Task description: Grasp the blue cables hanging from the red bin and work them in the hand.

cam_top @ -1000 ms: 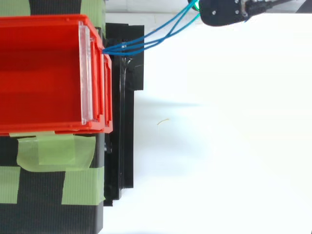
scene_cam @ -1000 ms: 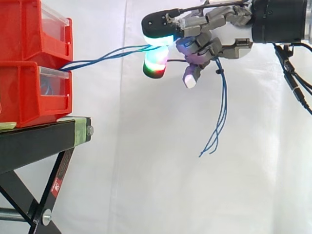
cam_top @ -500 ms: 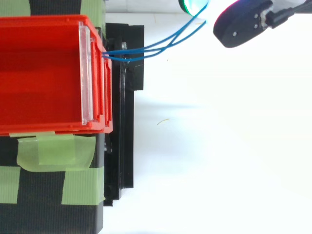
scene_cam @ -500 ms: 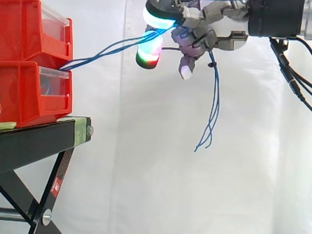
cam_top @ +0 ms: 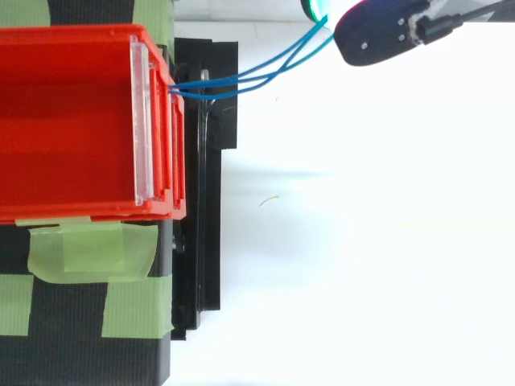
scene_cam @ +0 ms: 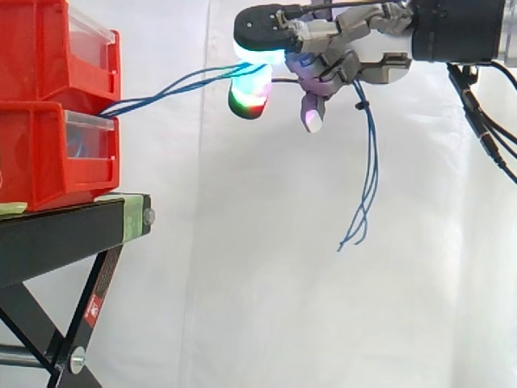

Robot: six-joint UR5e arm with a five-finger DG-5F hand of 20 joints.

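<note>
Blue cables [scene_cam: 373, 166] run from the gap between the stacked red bins [scene_cam: 48, 97] up and rightward in a shallow slack line to the hand [scene_cam: 347, 69], well clear of the bins, high in front of the white curtain [scene_cam: 242, 307]. Hand's fingers are curled round the strands, which are pinched between a cyan-glowing pad [scene_cam: 260, 55] above and a green-red pad [scene_cam: 249, 99] below. Behind the palm the loose ends hang straight down, free, tips splayed a little. In the top view the strands leave the bin's front edge and fan slightly toward the hand. Bins sit on the black stand [scene_cam: 65, 234], with green tape [cam_top: 72, 253] on its top.
</note>
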